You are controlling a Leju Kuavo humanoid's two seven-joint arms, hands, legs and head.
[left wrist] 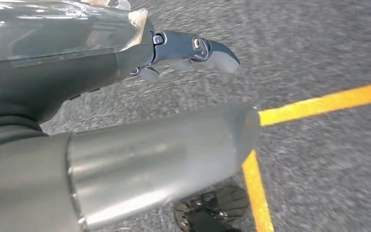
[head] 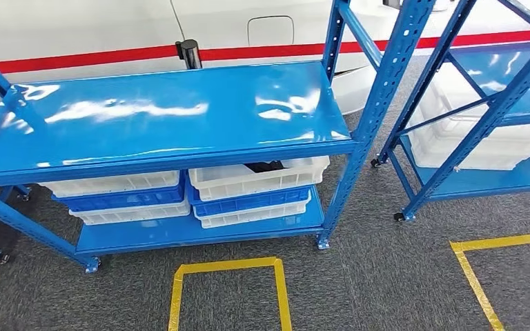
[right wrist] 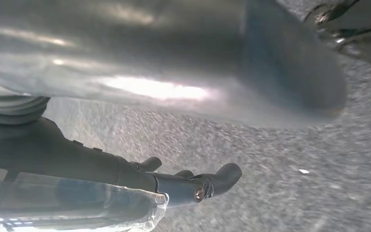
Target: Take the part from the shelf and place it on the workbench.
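1. The blue shelf (head: 172,114) stands before the robot on grey carpet (head: 373,276), its glossy top board bare of goods; white and blue bins (head: 248,189) are stacked on the lower board beneath it. A second blue rack (head: 483,117) stands to the right with white bins of its own, and a white car body with a red barrier belt in front of it stands behind both.

2. The part (head: 266,166) – judged to be the dark object just visible inside the top white bin on the right of the lower board – sits tucked under the top board. Its shape cannot be made out.

3. Risk: the reach looks awkward. The bin lies low and partly under the top board, so an arm coming in from above could strike the board's edge, or the hand could close on the bin wall instead of the part.

4. Risk: yellow floor tape (head: 228,289) marks a standing box short of the shelf – stopping off the mark could leave the bin out of reach.

5. The left hand (left wrist: 183,53) hangs beside the body over the carpet, fingers loosely extended, holding nothing.

6. The right hand (right wrist: 193,186) hangs likewise, fingers slack and apart, empty.
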